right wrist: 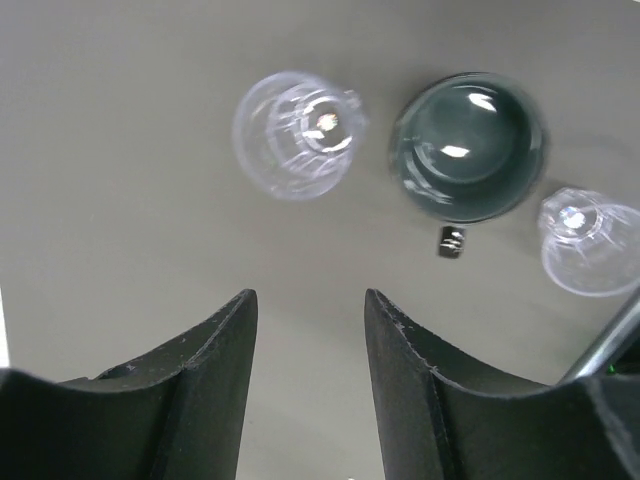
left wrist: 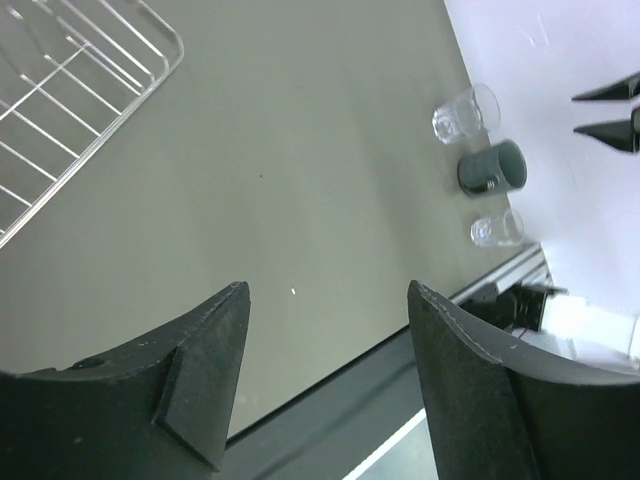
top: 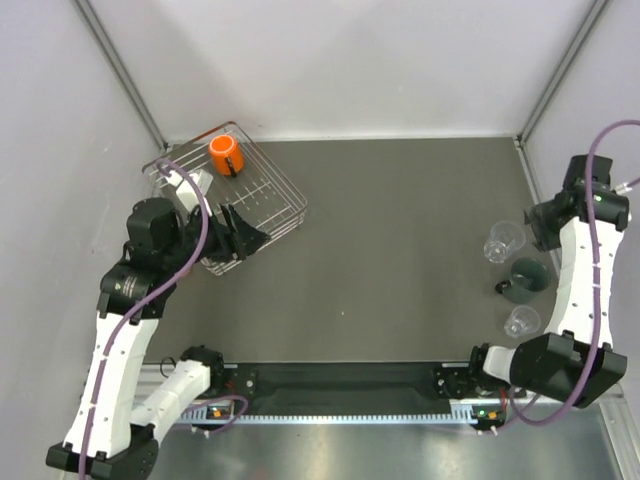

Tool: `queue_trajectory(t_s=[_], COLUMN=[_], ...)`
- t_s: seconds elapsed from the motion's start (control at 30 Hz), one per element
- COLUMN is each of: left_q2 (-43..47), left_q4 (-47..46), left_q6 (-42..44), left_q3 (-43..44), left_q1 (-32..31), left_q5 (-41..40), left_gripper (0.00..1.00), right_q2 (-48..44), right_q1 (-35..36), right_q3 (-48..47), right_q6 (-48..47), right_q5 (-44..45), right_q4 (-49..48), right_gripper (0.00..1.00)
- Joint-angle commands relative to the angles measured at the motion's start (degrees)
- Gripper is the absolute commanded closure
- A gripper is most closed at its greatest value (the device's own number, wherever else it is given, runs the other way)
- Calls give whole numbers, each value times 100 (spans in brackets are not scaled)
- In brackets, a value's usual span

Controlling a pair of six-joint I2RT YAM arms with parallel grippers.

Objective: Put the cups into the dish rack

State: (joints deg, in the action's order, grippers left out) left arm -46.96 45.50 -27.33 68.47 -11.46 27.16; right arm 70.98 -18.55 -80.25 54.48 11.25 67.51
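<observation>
In the dish rack (top: 270,190) you have only the orange mug (top: 226,155); three cups (top: 528,276) wait, left end effector (left wrist: 325,300) and right end effector (right wrist: 310,320) gaping empty.

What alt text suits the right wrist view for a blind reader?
A round dark grey cup stands between two clear see-through tumblers on a grey table. Nearest the lens, the black right gripper hangs open and empty.

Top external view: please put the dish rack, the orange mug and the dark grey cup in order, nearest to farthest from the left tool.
1. Dish rack, directly beside the left tool, on the left side.
2. Orange mug, in the rack's far corner.
3. Dark grey cup, far across, on the right side.
</observation>
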Motion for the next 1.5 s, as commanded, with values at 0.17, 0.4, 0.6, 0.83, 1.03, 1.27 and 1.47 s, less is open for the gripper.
queue_trajectory(t_s=[0.17,0.4,0.6,0.83,1.03,1.27,1.47], left_q2=[424,363,91,-199,-437,-735,-832], left_q4=[231,311,399,399,416,451,504], left_q6=[992,1309,1467,1625,1652,1687,1679], left_q3=[193,114,219,325,501,782,923], left_q1=[-436,-673,-813,-954,-1033,-1042,-1033], left_q5=[-746,-1028,-1142,-1301,-1406,-1362,-1362], left_gripper=[25,24,23,23,23,23,23], right_q2=[792,1049,1252,1252,1260,1541,1867], right_q1=[-1151,-1502,-1529,-1520,-1512,-1512,-1494], right_q3=[-95,237,203,448,844,1222,1494], right_q6=[54,1301,1916,2409,2708,2840,2866], right_q5=[-27,-377,-44,71,80,-26,-228], right_q4=[403,440,518,378,-26,-536,-1001], right_gripper=[53,53,51,50,49,49,50])
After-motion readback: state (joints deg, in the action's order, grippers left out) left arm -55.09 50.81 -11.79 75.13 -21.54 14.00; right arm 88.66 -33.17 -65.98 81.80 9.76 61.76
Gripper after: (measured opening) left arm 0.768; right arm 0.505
